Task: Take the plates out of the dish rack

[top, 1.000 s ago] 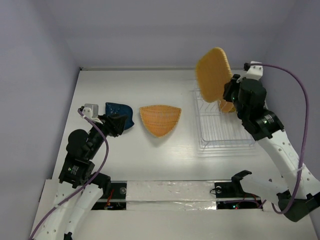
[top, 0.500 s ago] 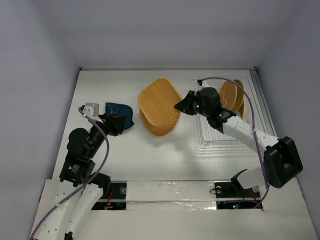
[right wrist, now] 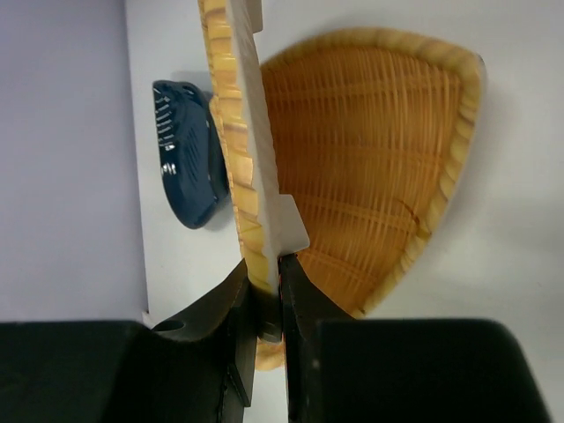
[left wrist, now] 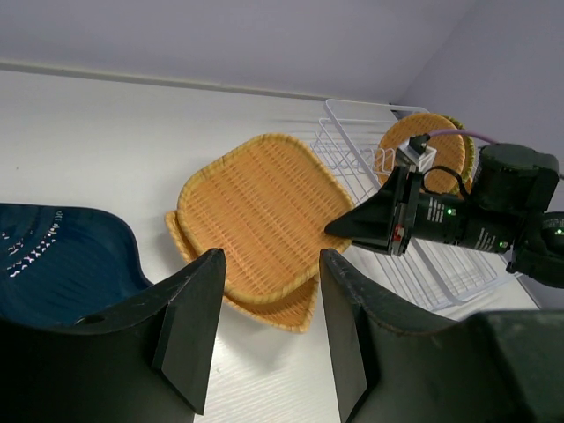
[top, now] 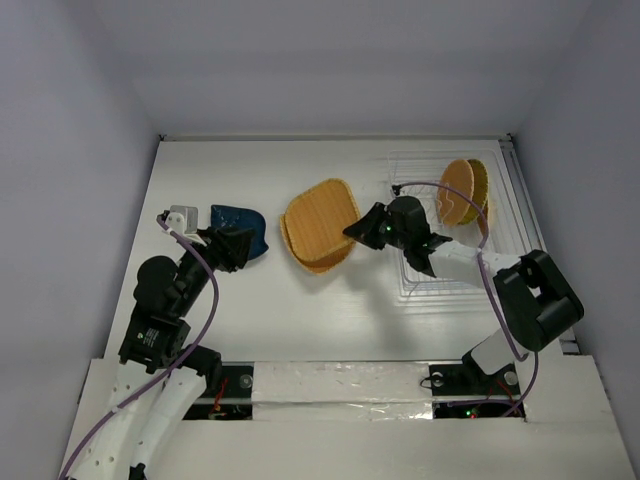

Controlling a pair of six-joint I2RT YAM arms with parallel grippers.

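Note:
My right gripper (top: 358,229) is shut on the rim of the orange rounded-square plate (top: 320,218) and holds it tilted, low over the leaf-shaped plate (top: 322,264) lying on the table. In the right wrist view the jaws (right wrist: 269,291) pinch that plate's edge (right wrist: 231,132), with the leaf plate (right wrist: 370,167) behind. The dark blue plate (top: 236,218) lies at the left. My left gripper (top: 238,248) is open and empty beside it. The round ribbed plate (top: 462,192) stands upright in the white dish rack (top: 450,276).
The left wrist view shows the blue plate (left wrist: 62,264), both orange plates (left wrist: 260,211), the rack (left wrist: 348,132) and the right gripper (left wrist: 379,220). The rack sits at the table's right side, near the right wall. Walls close the back and both sides.
My right arm has swung the rounded-square plate from high above the rack leftward and down, over the leaf-shaped plate. The left arm has not moved.

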